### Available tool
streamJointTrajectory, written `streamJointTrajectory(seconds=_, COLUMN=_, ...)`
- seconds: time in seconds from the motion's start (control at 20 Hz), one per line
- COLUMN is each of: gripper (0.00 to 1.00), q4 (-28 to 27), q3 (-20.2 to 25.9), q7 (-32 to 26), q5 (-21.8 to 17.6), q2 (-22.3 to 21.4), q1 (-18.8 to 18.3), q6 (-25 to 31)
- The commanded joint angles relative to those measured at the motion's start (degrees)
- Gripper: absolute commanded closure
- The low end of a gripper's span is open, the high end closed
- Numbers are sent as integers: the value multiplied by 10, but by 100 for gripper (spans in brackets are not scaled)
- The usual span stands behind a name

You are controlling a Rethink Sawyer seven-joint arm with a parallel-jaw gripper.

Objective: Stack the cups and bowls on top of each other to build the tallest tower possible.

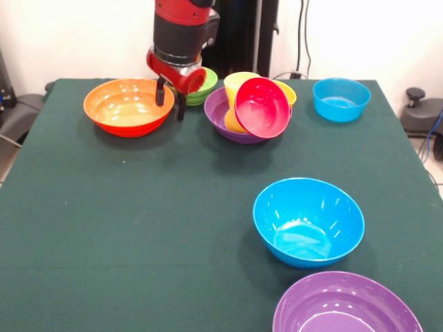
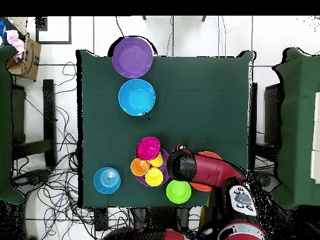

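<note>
I see the glossy purple plastic bowl [image 1: 223, 111] holding yellow tapered cups [image 1: 237, 84] and a tilted small red bowl [image 1: 262, 107]; my gripper [image 1: 171, 101] hangs apparently empty, fingers parted, beside the big orange bowl [image 1: 128, 105] on the green-clothed counter [image 1: 138, 228].

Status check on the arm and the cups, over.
Gripper open, empty, between orange bowl and purple bowl. Red bowl and cups tilted in purple bowl. No tower yet.

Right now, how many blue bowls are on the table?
2. A large blue bowl sits in the open near the front, beside a purple bowl. A small blue bowl stands alone at the far right corner. None seem hidden.
</note>
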Motion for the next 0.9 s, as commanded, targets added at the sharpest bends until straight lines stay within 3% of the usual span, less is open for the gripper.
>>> streamJointTrajectory(seconds=0.05, gripper=0, q4=26, q3=30, q7=1, q5=-5, q2=-25, q1=-2, q6=72)
streamJointTrajectory(seconds=0.25, gripper=0, q4=32, q3=28, q7=5, q5=-8, q2=-34, q1=1, q6=76)
streamJointTrajectory(seconds=0.9, gripper=0, q4=3, q3=15, q7=28, q5=-28, q2=59, q1=0, q6=-10)
